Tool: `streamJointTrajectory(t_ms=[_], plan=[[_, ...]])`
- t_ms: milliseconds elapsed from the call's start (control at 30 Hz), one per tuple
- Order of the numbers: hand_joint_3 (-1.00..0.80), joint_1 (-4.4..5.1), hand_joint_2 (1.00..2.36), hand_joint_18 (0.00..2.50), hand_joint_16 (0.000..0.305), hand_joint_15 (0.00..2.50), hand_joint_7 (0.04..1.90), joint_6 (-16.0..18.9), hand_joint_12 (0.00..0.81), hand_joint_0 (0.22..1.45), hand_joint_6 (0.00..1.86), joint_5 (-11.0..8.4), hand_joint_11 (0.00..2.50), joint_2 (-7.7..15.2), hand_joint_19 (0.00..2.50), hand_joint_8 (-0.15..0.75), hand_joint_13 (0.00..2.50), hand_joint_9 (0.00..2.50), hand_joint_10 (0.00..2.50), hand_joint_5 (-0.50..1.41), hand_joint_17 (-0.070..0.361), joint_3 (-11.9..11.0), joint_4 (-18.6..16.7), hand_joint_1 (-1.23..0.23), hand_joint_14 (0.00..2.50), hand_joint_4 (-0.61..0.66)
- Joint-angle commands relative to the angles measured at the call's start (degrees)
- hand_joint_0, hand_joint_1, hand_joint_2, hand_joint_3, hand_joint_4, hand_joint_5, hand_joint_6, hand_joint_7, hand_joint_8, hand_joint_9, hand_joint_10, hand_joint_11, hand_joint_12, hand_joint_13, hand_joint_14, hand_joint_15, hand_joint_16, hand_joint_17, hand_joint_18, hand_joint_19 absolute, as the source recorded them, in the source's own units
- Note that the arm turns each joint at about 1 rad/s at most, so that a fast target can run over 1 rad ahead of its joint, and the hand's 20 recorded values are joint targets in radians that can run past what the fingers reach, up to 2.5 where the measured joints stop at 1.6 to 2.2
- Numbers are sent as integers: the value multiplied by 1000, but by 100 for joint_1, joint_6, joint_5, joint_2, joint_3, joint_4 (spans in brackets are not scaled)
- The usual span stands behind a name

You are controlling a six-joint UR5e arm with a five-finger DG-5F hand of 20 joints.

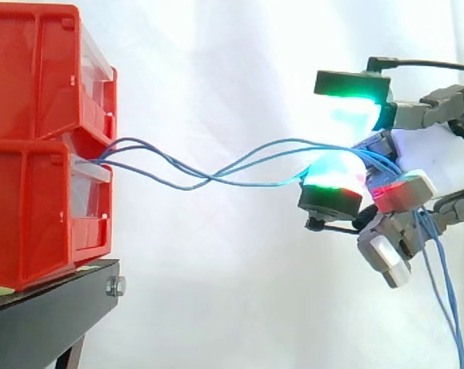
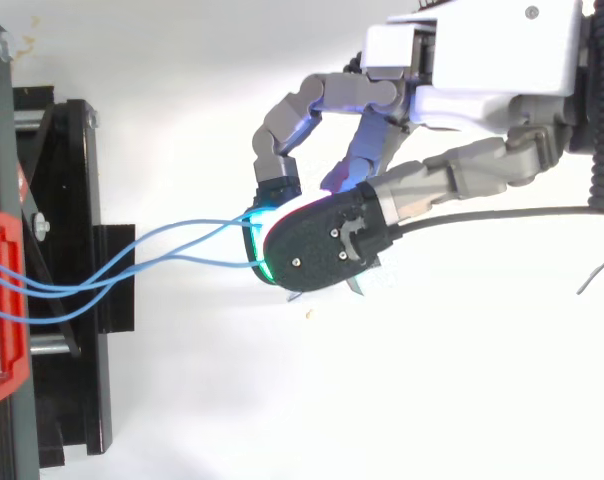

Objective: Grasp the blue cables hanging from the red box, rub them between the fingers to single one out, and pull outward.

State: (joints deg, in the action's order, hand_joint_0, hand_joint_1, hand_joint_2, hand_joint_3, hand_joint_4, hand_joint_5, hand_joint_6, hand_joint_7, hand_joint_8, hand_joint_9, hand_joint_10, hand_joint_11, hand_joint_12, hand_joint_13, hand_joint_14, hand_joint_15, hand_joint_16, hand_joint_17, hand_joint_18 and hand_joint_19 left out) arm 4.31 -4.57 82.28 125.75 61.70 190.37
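The hand stands at the right side, well apart from the bins, and reaches almost to the right edge of the side view. Its fingers are curled. Two glowing pads, one green and red and one red, press together on the blue cables and pinch them. One more finger, with a green and cyan pad, is lifted above the cables and does not touch them. A finger with a white pad points down below them.

From the pinch the cables hang down loosely on the right and leave the side view at its lower edge. To the left they run through the air, sagging a little and crossing each other about halfway. I count three strands there, but at the crossings I cannot be sure.

Between the hand and the bins the space is open, and only the cables pass through it. Under them there is free room too.

There are two red bins, one stacked on the other, and the cables come out at the front of the lower bin, just under the upper bin. Both bins rest on one black stand, and their front edge is almost level with its right edge.

Far behind all this hangs the white curtain.
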Motion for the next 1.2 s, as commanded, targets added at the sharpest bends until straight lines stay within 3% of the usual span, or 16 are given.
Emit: streamJointTrajectory(t_ms=[0,200,300,333,400,467,533,700,767,867,1100,1167], plan=[[-500,0,1000,716,52,667,1021,0,352,513,863,-1,815,2,679,264,942,1347,24,-138,117,0,0,-460,27,65],[-408,0,1008,723,48,679,1065,0,331,602,861,-1,832,2,686,237,945,1321,22,-139,108,0,0,-629,29,48],[-202,0,1019,724,48,679,1178,0,331,616,874,-1,843,2,678,237,934,1264,24,-146,107,0,0,-778,30,31],[-48,0,1025,726,48,690,1281,0,333,633,903,-1,860,2,665,242,928,1258,25,-151,109,0,0,-820,31,-50],[46,0,1026,715,48,691,1411,0,333,654,914,-1,842,2,653,243,917,1231,25,-155,108,0,0,-841,31,-113],[185,0,1022,712,50,693,1328,0,338,689,954,-1,835,2,652,237,909,1201,24,-172,111,0,0,-849,31,-177],[252,0,1019,693,49,699,1248,0,332,711,954,-1,830,2,666,231,898,1180,23,-180,111,0,0,-834,32,-110],[23,0,1024,659,46,686,1102,0,317,693,933,-1,813,2,644,208,868,1129,23,-197,104,0,0,-874,30,-35],[-214,0,1019,663,46,677,1057,0,316,711,930,-1,826,2,632,207,863,1125,24,-199,103,0,0,-898,32,-33],[-431,0,1006,677,45,670,1033,0,310,728,925,-1,820,2,616,204,865,1138,23,-190,101,0,0,-904,29,-35],[-500,0,1000,761,43,699,1097,0,303,728,925,-1,842,2,621,209,943,1271,24,-162,97,0,0,-911,31,-68],[-500,0,1000,776,43,704,1064,0,308,659,911,-1,845,2,636,212,960,1311,24,-144,97,9,0,-868,30,-20]])
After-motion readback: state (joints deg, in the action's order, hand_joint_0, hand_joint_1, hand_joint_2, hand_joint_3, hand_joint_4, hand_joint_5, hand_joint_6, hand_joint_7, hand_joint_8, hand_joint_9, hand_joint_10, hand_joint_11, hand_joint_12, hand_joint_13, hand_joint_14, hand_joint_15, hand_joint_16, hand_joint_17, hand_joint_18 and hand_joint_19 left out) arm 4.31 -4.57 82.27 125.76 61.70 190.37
